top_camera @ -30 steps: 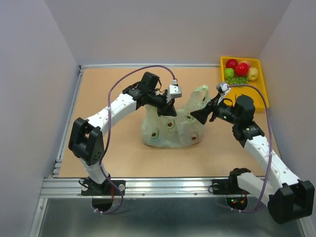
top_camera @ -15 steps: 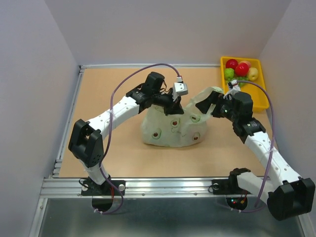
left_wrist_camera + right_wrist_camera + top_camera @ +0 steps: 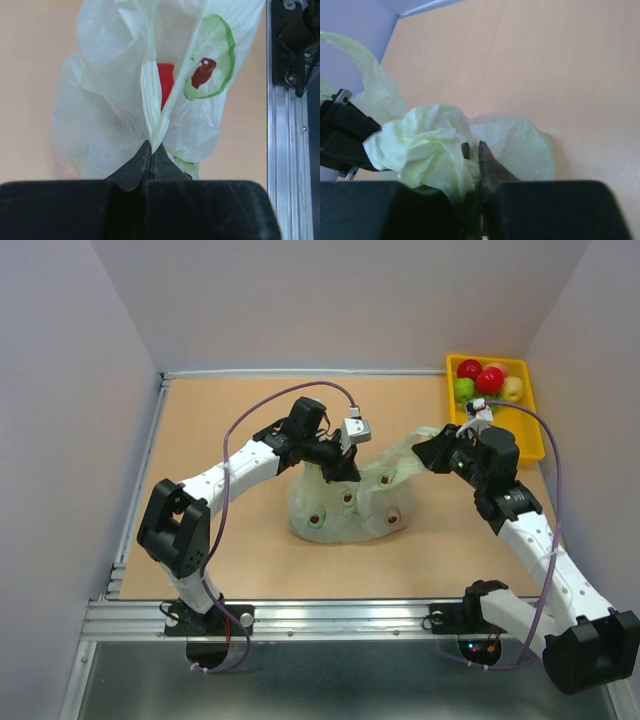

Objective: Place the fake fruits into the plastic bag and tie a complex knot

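My left fingers [image 3: 137,167] clamp a fold of the plastic bag [image 3: 345,505] on the worktop [image 3: 250,555]. Whether the right fingers [image 3: 489,167] hold film, I cannot tell. Some fake fruits sit in the bag, others in the tray [image 3: 528,435], and a slipped pinch could collapse the bag's mouth.

Legible text, brand names, numbers: none in any view; plastic bag [image 3: 330,512]: bears only a repeated printed emblem [image 3: 210,60], a green ring around a dark red mark, with no lettering that can be made out.
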`<state>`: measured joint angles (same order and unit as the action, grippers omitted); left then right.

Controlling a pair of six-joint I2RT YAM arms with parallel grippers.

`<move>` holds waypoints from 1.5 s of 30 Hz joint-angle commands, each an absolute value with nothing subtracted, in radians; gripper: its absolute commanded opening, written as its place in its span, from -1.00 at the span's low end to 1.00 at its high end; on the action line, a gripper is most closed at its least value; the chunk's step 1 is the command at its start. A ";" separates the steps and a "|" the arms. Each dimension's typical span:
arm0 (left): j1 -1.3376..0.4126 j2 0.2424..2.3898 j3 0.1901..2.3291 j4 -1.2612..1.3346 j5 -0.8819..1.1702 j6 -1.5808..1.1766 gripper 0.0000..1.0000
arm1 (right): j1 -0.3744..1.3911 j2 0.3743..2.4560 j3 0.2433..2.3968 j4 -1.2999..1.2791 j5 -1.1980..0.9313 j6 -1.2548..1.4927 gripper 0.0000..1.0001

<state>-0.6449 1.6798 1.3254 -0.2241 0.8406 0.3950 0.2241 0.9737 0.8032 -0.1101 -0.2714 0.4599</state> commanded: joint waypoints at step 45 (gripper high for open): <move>-0.615 1.704 1.477 -0.469 0.989 0.630 -1.00 | 0.221 1.166 0.925 -0.127 -1.058 -0.491 0.98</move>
<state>-0.6086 1.6966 1.4223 -0.4217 0.9592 0.5930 0.2237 1.1652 0.8261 -0.2379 -0.9730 -0.5514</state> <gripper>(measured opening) 0.037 0.999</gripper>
